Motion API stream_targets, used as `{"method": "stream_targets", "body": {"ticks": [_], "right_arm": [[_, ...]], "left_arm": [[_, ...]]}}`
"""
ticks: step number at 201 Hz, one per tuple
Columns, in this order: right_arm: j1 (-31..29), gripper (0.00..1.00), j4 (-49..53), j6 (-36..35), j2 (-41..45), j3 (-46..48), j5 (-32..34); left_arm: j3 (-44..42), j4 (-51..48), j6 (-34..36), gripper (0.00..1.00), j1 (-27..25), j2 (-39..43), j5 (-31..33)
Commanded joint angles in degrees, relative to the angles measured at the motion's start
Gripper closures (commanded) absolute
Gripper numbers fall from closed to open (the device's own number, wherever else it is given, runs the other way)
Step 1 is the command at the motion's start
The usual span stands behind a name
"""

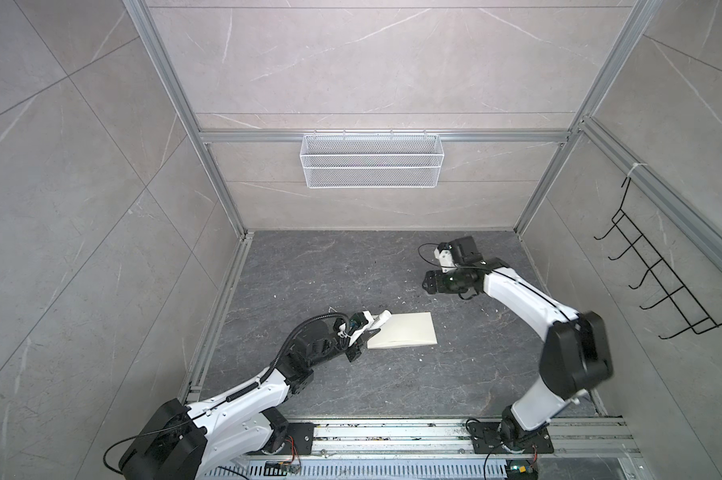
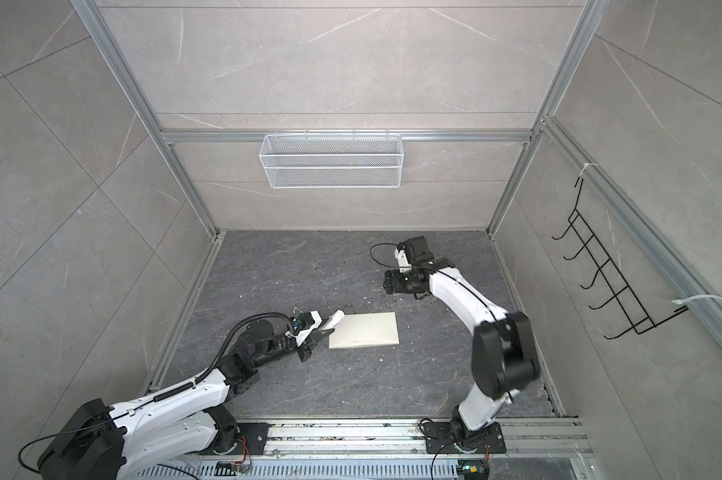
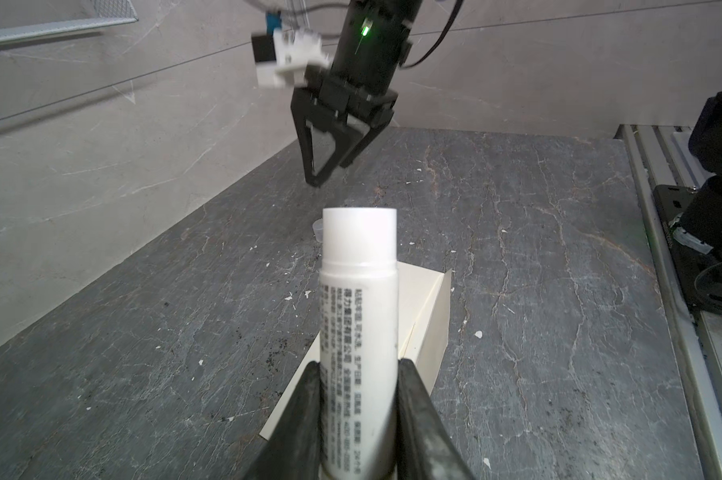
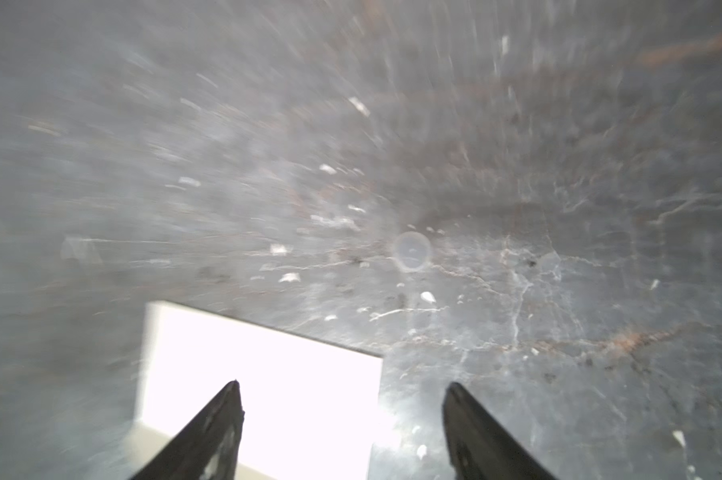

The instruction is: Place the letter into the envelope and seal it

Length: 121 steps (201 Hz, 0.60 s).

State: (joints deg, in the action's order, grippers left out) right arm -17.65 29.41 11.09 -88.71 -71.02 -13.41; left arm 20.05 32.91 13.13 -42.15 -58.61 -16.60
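The cream-white envelope point(image 1: 405, 330) point(image 2: 365, 330) lies flat mid-table; it also shows in both wrist views point(image 3: 426, 316) point(image 4: 268, 374). The letter is hidden from every view. At the envelope's left end, my left gripper point(image 1: 372, 329) point(image 3: 357, 365) is shut on a white cylindrical tube point(image 1: 382, 318) point(image 3: 357, 291), whose printed body points out over the envelope. Raised above the table at the back right, my right gripper point(image 1: 429, 284) point(image 3: 330, 172) point(image 4: 342, 384) is open and holds nothing. A small translucent cap point(image 3: 317, 229) point(image 4: 411, 251) lies on the table beyond the envelope.
A white wire basket point(image 1: 372, 166) hangs on the back wall and a black wire rack point(image 1: 658, 282) on the right wall. An aluminium rail point(image 1: 392, 436) runs along the front edge. Small pale scraps dot the dark stone tabletop point(image 1: 309, 270).
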Motion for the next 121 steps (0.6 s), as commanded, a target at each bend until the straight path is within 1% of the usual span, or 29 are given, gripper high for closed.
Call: {"method": "stream_targets", "body": {"ticks": [1,13,30,50,68,121], "right_arm": [[-0.65,0.15,-10.04,2.83,10.56,6.77,-13.46],[-1.57,0.11,-12.63,4.31,15.18,9.2,-17.49],[-4.58,0.06,-16.64,7.05,19.55,12.12,-19.52],[-10.74,0.02,-19.01,7.98,21.39,13.54,-17.95],[-14.59,0.01,-19.98,8.35,21.31,13.71,-15.17],[-19.17,0.16,-22.24,8.68,17.08,12.74,-14.93]], "left_arm": [[0.51,7.09,-3.63,1.0,-0.25,-0.21,0.17],[0.51,8.5,-4.94,1.0,-0.38,-0.55,0.55],[0.67,10.58,-6.95,1.0,-0.39,-1.2,0.5],[1.19,12.4,-9.07,1.0,-0.45,-2.33,0.09],[1.72,12.86,-10.19,1.0,-0.55,-3.28,-0.44],[2.24,13.78,-11.44,1.0,-0.81,-3.9,-0.63]]}}
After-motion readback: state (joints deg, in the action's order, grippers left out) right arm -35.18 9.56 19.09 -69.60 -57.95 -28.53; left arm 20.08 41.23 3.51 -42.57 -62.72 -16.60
